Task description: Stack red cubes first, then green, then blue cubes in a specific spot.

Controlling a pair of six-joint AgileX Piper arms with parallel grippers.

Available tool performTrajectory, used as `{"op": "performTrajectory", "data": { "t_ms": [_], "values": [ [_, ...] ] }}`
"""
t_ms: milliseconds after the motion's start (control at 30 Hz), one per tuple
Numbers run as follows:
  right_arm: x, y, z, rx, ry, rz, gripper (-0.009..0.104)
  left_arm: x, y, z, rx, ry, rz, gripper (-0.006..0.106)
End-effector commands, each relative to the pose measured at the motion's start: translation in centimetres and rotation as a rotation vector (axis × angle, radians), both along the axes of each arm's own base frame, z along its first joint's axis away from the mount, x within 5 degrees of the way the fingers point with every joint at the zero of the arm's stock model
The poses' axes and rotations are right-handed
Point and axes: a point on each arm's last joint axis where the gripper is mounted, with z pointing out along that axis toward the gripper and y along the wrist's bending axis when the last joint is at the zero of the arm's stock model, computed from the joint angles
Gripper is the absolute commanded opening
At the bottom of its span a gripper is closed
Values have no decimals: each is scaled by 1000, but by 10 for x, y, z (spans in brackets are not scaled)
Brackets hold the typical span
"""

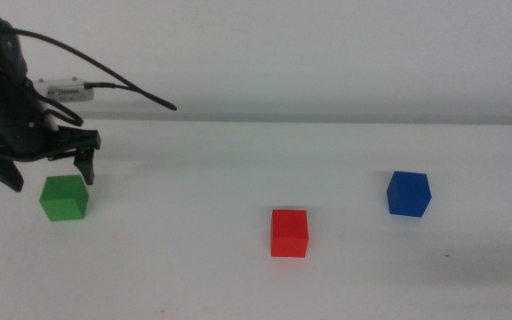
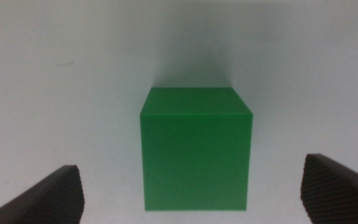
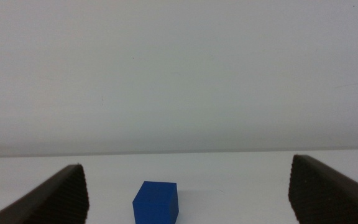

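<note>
The green cube (image 1: 64, 197) sits on the white table at the left. My left gripper (image 1: 47, 176) hangs open just above and behind it, jaws spread wider than the cube. In the left wrist view the green cube (image 2: 196, 149) lies centred between the two open jaws, untouched. The red cube (image 1: 289, 233) rests near the table's middle front. The blue cube (image 1: 408, 194) rests to the right. My right arm is out of the middle view; its gripper (image 3: 188, 196) is open and empty, with the blue cube (image 3: 156, 201) ahead between its jaws, some way off.
A dark cable (image 1: 105, 76) trails from the left arm across the back wall. A small white box (image 1: 68, 91) is mounted on the left arm.
</note>
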Motion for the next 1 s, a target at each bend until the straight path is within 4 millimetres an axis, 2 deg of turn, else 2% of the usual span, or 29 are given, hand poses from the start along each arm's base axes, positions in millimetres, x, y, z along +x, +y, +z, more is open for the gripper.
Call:
{"op": "performTrajectory", "data": {
  "t_ms": [0, 733, 867, 967],
  "values": [
    [-1, 0, -12, -6, -5, -6, 85, 3, 0, -5, 1, -12, -15, 94],
    [-1, 0, -12, -6, -5, -6, 85, 9, 1, -47, -2, 76, -85, 91],
    [-1, 0, -12, -6, -5, -6, 85, 9, 1, -50, 0, 90, -87, 81],
    [-1, 0, -12, -6, -5, -6, 85, 9, 2, -50, 0, 90, -85, 63]
  ]
}}
